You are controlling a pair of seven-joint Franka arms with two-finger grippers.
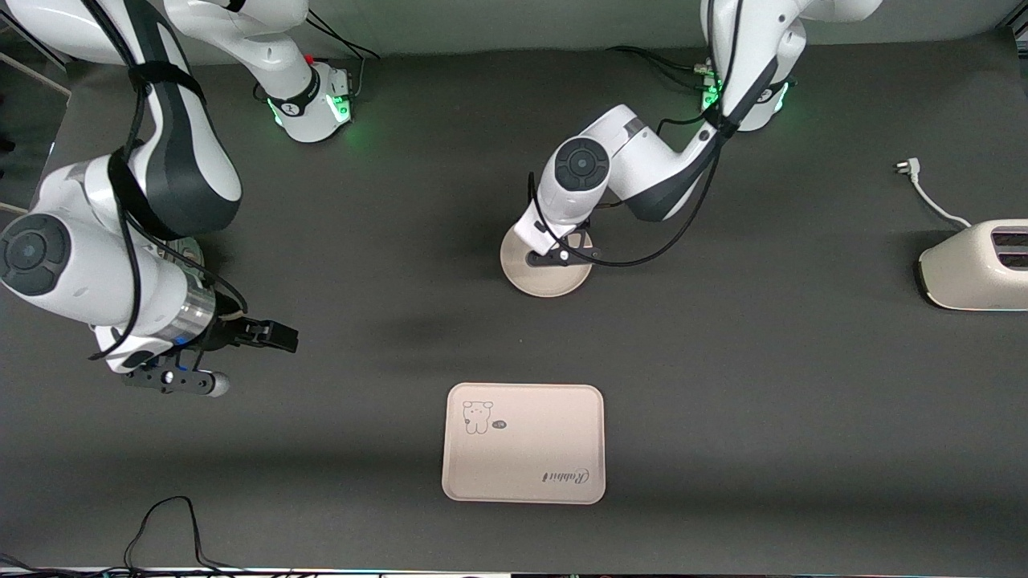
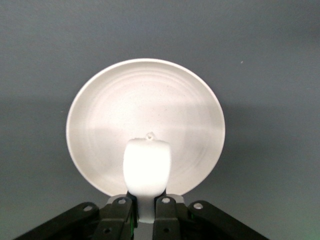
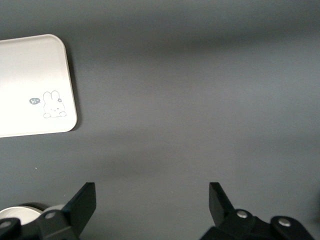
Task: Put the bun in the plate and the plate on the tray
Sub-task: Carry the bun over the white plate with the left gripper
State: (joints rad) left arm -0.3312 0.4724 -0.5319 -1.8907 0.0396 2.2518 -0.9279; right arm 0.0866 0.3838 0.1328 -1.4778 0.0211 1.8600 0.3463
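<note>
Bun (image 2: 147, 167), smooth, white and stubby, sits pinched in the left gripper (image 2: 145, 209) over the round, ridged cream plate (image 2: 197, 115). At the plate's six o'clock lies the rounded rectangular tray (image 1: 562, 433). Right gripper (image 3: 152, 207) hovers spread, waiting over bare matte table (image 1: 763, 361).

The small white bun (image 2: 147, 167) hangs upright over the round cream plate (image 2: 100, 115), pinched at its base. The plate lies flat on the counter, well apart from the cream rectangular tray (image 1: 523, 443), which lies nearer the front camera.

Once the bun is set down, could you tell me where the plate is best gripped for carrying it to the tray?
Pinch the plate by its raised rim, from above: it is shallow and lies flat, so only the rim offers an edge. The right gripper is open and free.
</note>
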